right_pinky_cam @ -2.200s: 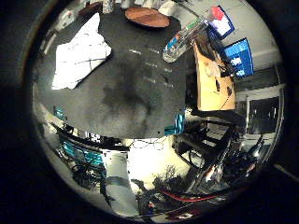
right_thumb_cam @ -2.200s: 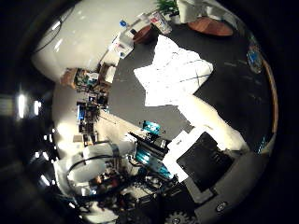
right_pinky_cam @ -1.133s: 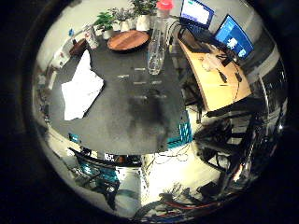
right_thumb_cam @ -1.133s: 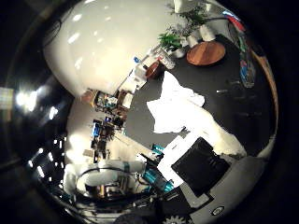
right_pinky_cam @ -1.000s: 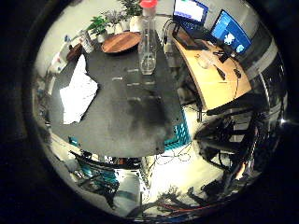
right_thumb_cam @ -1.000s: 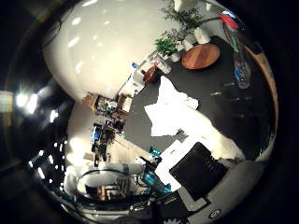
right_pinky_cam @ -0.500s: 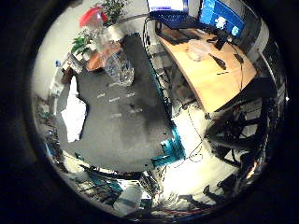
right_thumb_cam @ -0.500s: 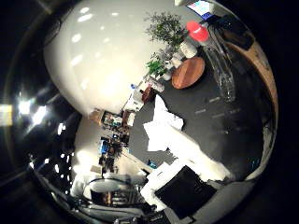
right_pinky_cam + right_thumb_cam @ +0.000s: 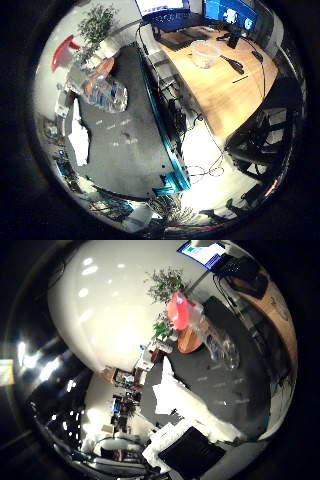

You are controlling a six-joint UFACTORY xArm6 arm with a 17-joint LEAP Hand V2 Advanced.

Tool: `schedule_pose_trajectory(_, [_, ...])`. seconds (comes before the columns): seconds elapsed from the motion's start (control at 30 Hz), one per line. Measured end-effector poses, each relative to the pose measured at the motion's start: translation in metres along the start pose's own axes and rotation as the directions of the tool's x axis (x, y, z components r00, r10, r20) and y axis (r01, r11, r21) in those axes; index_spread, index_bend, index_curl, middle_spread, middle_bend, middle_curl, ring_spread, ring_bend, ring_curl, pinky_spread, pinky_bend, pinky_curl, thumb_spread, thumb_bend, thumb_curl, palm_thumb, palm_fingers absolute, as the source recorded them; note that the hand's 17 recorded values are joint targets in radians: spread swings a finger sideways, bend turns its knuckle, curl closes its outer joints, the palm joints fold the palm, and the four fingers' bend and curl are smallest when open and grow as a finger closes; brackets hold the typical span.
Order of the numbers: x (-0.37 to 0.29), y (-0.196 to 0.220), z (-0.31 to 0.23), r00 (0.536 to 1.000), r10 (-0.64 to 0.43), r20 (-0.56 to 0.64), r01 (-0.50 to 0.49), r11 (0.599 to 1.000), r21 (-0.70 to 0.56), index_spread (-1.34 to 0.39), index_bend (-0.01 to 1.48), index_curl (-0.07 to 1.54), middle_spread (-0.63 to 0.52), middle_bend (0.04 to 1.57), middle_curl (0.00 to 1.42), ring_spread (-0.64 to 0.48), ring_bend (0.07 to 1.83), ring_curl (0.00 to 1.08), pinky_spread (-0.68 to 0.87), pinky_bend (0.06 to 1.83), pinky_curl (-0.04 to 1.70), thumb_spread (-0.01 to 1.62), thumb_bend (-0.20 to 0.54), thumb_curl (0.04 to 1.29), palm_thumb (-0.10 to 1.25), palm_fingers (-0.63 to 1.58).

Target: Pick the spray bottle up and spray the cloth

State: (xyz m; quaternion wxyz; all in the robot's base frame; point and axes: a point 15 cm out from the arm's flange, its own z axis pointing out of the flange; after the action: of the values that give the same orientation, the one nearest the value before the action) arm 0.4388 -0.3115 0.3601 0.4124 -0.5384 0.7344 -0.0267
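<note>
A clear spray bottle with a red spray head stands on the dark table, seen in the right little finger side palm view. A crumpled white cloth lies on the same table, a short way from the bottle. The right thumb side palm view shows the bottle's red head, its clear body and the cloth. The palm faces the table from a distance, with the bottle away from it.
A round wooden tray and potted plants stand at the table's end beside the bottle. A wooden desk with monitors runs alongside the table. A black box with a white frame sits in front of the cloth.
The whole picture has shifted in both views, so the camera has turned and moved. The bottle now looks larger and nearer. Bottle and cloth stay in place on the table.
</note>
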Motion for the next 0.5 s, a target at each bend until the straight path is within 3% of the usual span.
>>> schedule_pose_trajectory(0.5, [0.038,-0.020,0.045,0.988,0.052,0.147,-0.061,0.997,0.056,-0.16,0.15,0.28,0.11,0.26,0.37,0.16,0.30,0.26,0.32,0.32,0.30,1.10,-0.022,0.31,0.61,0.17])
